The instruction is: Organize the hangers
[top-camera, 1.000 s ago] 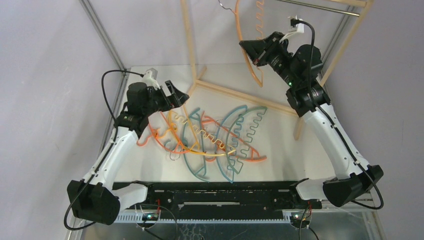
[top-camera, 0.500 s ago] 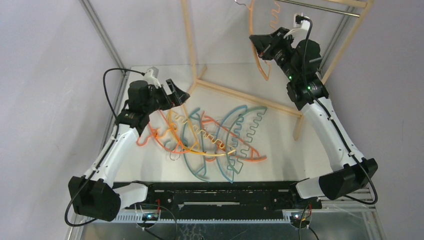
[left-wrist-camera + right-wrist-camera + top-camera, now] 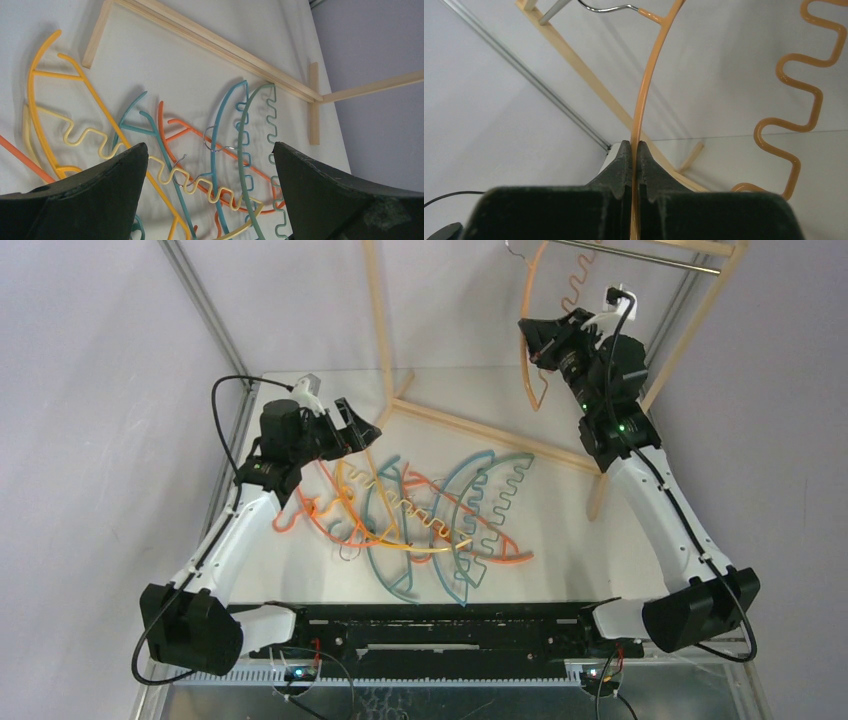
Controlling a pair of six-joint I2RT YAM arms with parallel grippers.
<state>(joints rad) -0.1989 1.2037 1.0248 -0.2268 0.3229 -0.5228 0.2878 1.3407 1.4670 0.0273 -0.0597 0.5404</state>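
Note:
My right gripper (image 3: 535, 340) is shut on the curved arm of an orange hanger (image 3: 529, 300) and holds it up high. In the right wrist view (image 3: 634, 150) its jaws pinch the orange arm (image 3: 647, 75), and the hanger's metal hook (image 3: 604, 8) is close beside the end of the rack's metal rod (image 3: 551, 13); I cannot tell whether they touch. Several orange, yellow and teal hangers (image 3: 420, 515) lie tangled on the table. My left gripper (image 3: 362, 432) is open and empty, above the pile's far left edge. The left wrist view (image 3: 210, 147) shows the pile (image 3: 220, 130) between its fingers.
The pale wooden rack frame (image 3: 378, 320) stands at the back of the table, with its base bar (image 3: 490, 430) running diagonally just behind the pile. Its metal rod (image 3: 640, 255) spans the top. A metal cage post (image 3: 205, 310) rises at the back left.
My right gripper has carried the orange hanger to the right and a little lower. The left arm has hardly moved.

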